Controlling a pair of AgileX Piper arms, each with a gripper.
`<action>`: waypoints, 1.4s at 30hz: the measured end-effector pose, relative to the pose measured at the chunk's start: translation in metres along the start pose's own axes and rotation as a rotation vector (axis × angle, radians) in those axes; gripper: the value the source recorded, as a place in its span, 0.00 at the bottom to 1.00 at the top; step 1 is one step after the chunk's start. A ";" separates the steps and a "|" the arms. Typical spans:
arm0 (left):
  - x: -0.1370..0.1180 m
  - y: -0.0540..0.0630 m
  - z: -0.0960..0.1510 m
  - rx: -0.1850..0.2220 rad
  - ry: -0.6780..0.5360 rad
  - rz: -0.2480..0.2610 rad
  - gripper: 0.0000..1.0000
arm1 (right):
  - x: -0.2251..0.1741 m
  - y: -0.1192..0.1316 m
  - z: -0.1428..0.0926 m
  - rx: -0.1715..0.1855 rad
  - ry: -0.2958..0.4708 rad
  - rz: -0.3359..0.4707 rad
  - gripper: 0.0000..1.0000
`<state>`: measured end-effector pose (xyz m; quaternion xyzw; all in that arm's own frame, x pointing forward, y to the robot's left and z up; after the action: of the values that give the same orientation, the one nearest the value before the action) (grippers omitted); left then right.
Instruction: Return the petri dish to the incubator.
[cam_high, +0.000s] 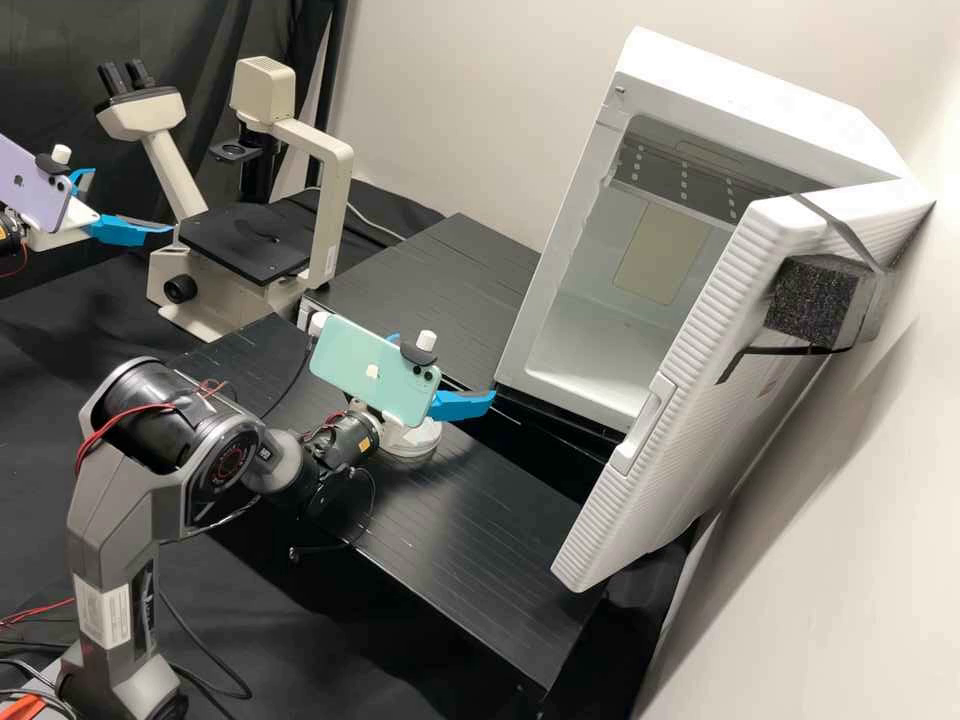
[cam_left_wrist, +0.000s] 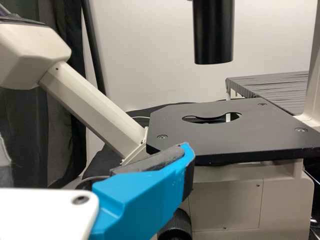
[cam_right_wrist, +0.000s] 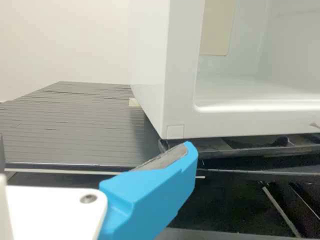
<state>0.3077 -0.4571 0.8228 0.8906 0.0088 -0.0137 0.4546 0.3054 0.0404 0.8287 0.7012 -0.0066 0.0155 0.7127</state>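
By the microscope (cam_high: 331, 215), the left end effector (cam_high: 133, 202) has its fingers apart; farther right, the right end effector (cam_high: 447, 369), also spread, is over the table (cam_high: 480, 530) near the incubator (cam_high: 560, 260). The incubator's door (cam_high: 690, 400) is open, but where the petri dish lies I cannot tell, so its return is unconfirmed, and shutting the door probably remains.

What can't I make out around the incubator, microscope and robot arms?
- Incubator interior, high view: partly hidden by the open door.
- Right gripper, high view: far finger mostly behind the green phone.
- Left arm, high view: cut off by the left edge.
- Microscope tube, left wrist view: one end cut off by the edge.
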 end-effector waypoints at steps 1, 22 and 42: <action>0.000 0.000 0.000 0.000 0.000 0.000 1.00 | 0.000 0.000 0.000 0.000 0.000 0.000 1.00; 0.000 0.000 0.000 0.000 0.000 0.000 1.00 | -0.068 0.011 0.014 0.039 0.027 0.104 1.00; 0.000 0.000 0.000 0.000 0.000 0.000 1.00 | -0.095 -0.030 0.030 0.048 -0.007 -0.056 1.00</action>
<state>0.3077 -0.4571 0.8228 0.8906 0.0088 -0.0137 0.4546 0.2120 0.0083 0.7964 0.7182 0.0106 -0.0067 0.6957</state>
